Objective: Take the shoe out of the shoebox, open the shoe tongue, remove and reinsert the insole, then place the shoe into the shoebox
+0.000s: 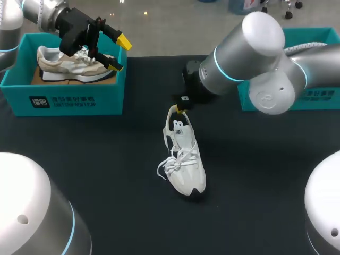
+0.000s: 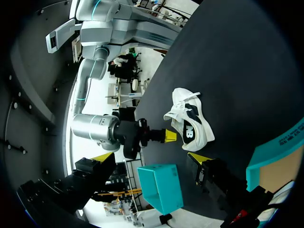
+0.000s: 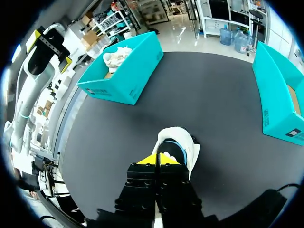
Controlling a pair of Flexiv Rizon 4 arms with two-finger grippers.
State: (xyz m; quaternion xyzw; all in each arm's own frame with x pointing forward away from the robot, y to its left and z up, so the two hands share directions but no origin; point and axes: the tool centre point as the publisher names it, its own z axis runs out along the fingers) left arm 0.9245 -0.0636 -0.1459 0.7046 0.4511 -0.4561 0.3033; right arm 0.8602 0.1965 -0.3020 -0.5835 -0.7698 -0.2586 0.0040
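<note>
Shoe: the white lace-up sneaker with a dark side logo (image 1: 185, 159) stands on its sole in the open on the black table top (image 1: 106, 175). It is outside both boxes, with its toe toward the robot, its heel toward the far side, and its laces loose and spilling to one side.

Right gripper: the right gripper (image 3: 159, 160) sits at the sneaker's heel opening with its yellow tips pressed together. I cannot tell whether a thin edge of the collar or insole is caught between them.

Left gripper: the left gripper (image 1: 119, 53) hangs over the left box, well apart from the sneaker. Its fingers are spread wide and hold nothing.

Boxes: the teal cardboard shoebox on the left (image 1: 64, 98) holds a beige and white trainer (image 1: 74, 61). A second teal cardboard shoebox (image 1: 313, 98) stands at the right, partly hidden behind the right arm.

Handling: the sneaker is probably light. Its soft mesh upper would fold under a pinch, while the sole and heel cup look stiffer. The tongue and insole look thin and floppy, and the loose laces could snag on a finger.

Where to hold: the heel collar looks the firmest rim for steadying or lifting the sneaker. The free top edge of the tongue suits pulling it open. A second hold on the toe or sole would likely stop the sneaker sliding.
</note>
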